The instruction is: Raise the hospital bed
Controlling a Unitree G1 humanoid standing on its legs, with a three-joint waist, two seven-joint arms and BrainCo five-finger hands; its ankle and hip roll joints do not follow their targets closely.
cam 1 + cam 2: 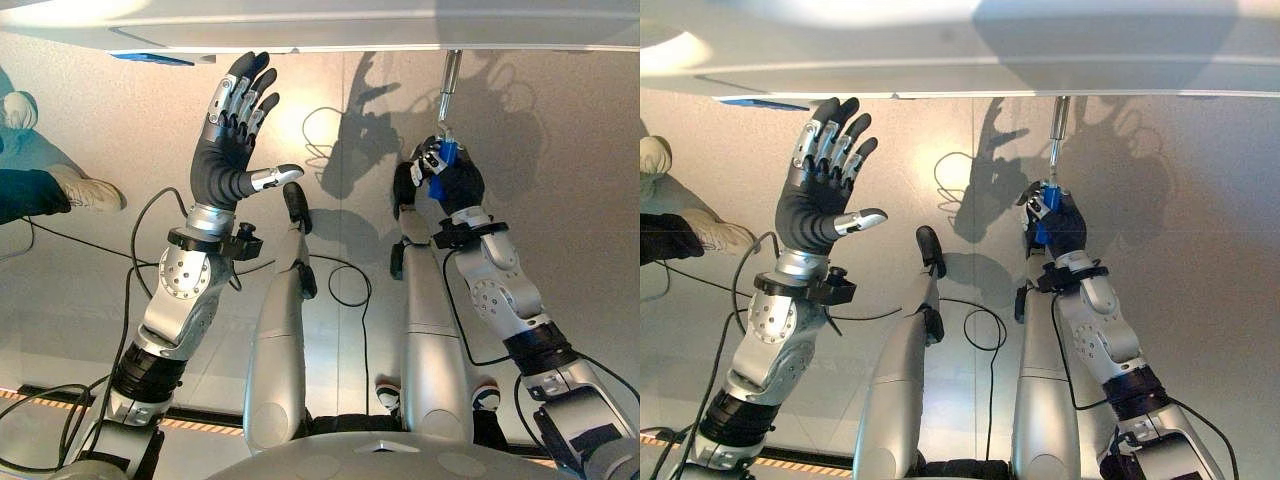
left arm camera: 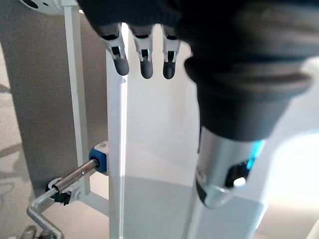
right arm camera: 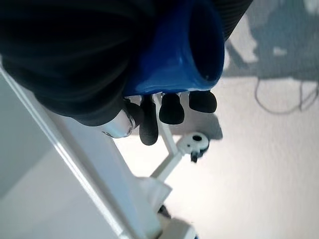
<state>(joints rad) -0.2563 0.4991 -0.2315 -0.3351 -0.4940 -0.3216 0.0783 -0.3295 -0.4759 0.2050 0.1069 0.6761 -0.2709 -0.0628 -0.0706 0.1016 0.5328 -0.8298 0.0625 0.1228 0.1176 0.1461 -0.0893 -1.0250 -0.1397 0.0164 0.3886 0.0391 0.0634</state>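
Right hand [image 1: 447, 178] curls tight around the crank's smooth blue cylindrical grip [image 3: 174, 55] below the white bed frame [image 1: 400, 35]; left hand [image 1: 232, 130] raised beside it, fingers spread, touching nothing.

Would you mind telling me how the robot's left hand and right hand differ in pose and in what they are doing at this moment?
The left hand is open with fingers spread, while the right hand is curled. The left hand holds nothing and is raised in the air; the right hand grips the blue crank handle on a metal rod under the bed edge. Both have dark ribbed covers.
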